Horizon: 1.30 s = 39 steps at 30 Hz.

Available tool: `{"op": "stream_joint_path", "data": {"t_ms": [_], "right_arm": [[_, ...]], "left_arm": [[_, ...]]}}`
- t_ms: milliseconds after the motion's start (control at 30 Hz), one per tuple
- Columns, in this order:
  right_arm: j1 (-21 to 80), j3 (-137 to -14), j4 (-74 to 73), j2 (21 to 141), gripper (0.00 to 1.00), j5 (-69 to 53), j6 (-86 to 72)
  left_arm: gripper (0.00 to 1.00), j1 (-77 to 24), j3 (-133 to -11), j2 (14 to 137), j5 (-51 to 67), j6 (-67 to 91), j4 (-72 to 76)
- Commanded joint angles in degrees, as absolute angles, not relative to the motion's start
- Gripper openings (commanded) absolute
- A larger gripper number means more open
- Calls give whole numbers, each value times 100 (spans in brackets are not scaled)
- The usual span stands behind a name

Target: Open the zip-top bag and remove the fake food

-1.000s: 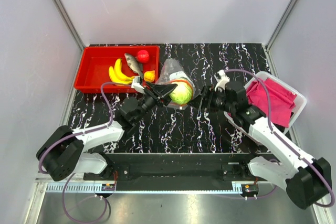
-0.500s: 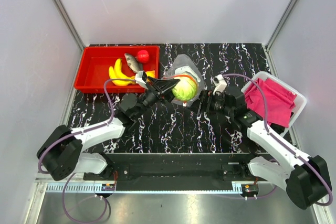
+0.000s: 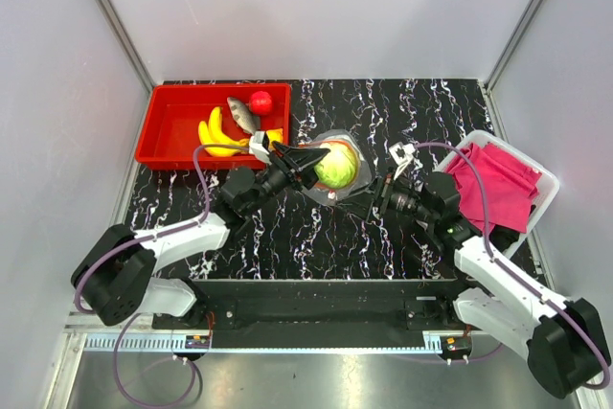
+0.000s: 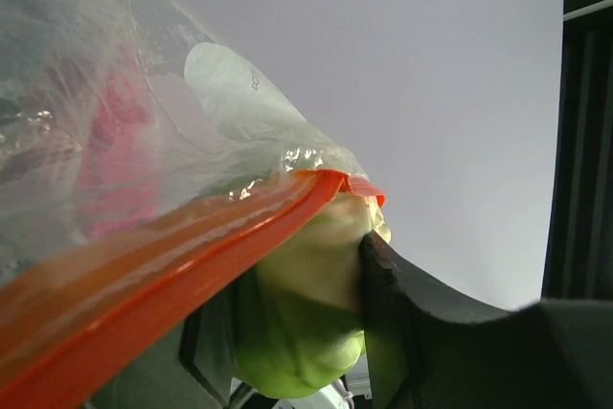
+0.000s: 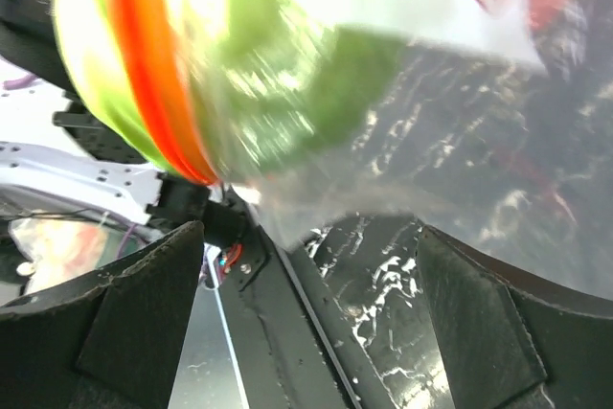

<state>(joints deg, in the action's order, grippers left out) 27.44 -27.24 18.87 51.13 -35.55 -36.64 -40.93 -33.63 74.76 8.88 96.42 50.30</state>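
Left gripper (image 3: pixel 311 154) jaws grip green plastic toy at the mouth of small clear crinkly zip-top bag (image 4: pixel 115 122), by its orange-red strip (image 4: pixel 192 265). Right gripper (image 5: pixel 308 235) jaws wide, empty, just beside.

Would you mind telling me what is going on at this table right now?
The left gripper is at the mouth of the zip-top bag mid-table, and its fingers seem closed on the green piece by the orange-red strip. The right gripper is open just right of the bag, holding nothing. The banana bunch, fish, red fruit and small orange fruit already lie in the red tray, so the green piece looks like the last one.
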Motion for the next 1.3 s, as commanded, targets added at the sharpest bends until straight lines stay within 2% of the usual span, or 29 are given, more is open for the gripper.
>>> {"op": "stream_joint_path", "data": {"t_ms": [0, 100, 133, 200, 233, 267, 333, 367, 433, 467, 567, 733, 900, 933, 967, 1000, 1067, 1267], "right_arm": [[2795, -2699, 3128, 5335, 100, -3911, -4008], [2795, -2786, 3085, 5536, 97, -3578, -3929], [2804, -2899, 3033, 5659, 86, -3490, -3877], [2795, -2918, 2936, 5730, 72, -3053, -3841], [2795, -2840, 2918, 5748, 59, -2919, -3815], [2795, -2787, 2953, 5757, 54, -2814, -3693], [2795, -2699, 2778, 5696, 50, -2375, -3578], [2795, -2672, 2673, 5634, 39, -2243, -3464], [2795, -2689, 2506, 5450, 28, -1821, -3340], [2795, -2716, 2253, 5397, 16, -1663, -3209], [2795, -2926, 1557, 5256, 2, -1021, -2867], [2769, -3094, 1012, 5194, 0, -563, -2532], [2725, -3348, 493, 5518, 0, -237, -2505], [2725, -3375, 353, 5563, 0, -203, -2514], [2725, -3410, 291, 5624, 0, -150, -2496], [2725, -3428, 247, 5642, 0, -141, -2487], [2725, -3428, 176, 5660, 0, -175, -2444], [2725, -3463, -139, 5581, 0, -500, -2356]], "left_arm": [[0, -4166, -3577, 7576, 1116, 9817, 5888], [0, -4219, -3481, 7532, 1099, 9896, 5924], [0, -4236, -3446, 7489, 1099, 9940, 5933], [0, -4236, -3305, 7436, 1090, 9993, 6063], [0, -4236, -3252, 7409, 1107, 10071, 6108], [0, -4228, -3165, 7400, 1134, 10116, 6161], [0, -4210, -3129, 7392, 1265, 10177, 6170], [0, -4201, -3112, 7392, 1457, 10195, 6118], [0, -4201, -3059, 7409, 1590, 10204, 6100], [0, -4201, -3006, 7409, 1739, 10195, 6074], [0, -4131, -2953, 7383, 2187, 10055, 5785], [0, -4061, -3075, 7357, 3013, 9309, 5143], [0, -4061, -3646, 7252, 3472, 7556, 3151], [0, -4069, -3952, 7190, 3341, 7150, 2633], [0, -4078, -4155, 7015, 3192, 6710, 1419], [0, -4096, -4357, 6918, 2990, 5871, 832], [0, -4148, -4780, 6603, 2314, 5259, -214], [0, -3798, -5466, 6293, 696, 4018, -1895]]}}
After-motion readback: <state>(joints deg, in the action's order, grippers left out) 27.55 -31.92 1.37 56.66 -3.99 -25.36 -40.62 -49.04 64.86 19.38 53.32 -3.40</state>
